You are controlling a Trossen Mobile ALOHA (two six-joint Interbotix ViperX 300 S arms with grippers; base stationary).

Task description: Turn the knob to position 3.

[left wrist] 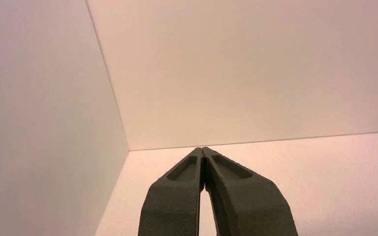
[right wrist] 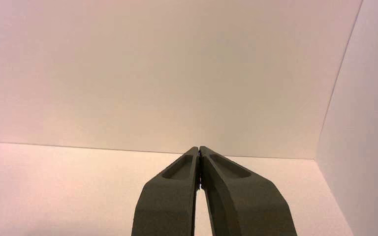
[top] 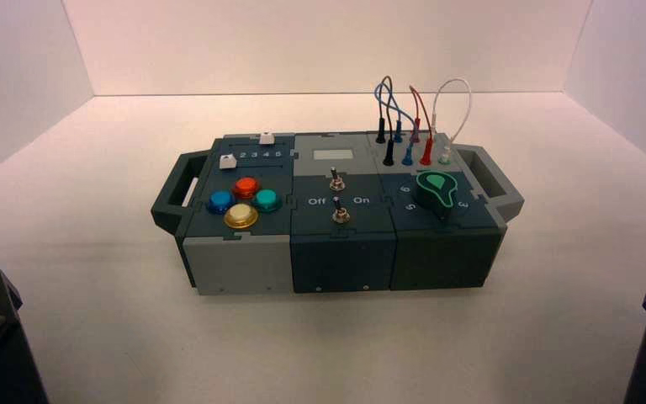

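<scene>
Both jaws (left wrist: 202, 148) (right wrist: 199, 148) level, fingertips together.

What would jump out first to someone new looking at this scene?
Probably the four round push-buttons, red, blue, green and yellow, clustered on the box's left section. Next, the looping wires rising at its far right, with the dark green knob outlined in bright green nearer the robot. Both grippers, left and right, wait shut on the near side, clear of the box.
</scene>
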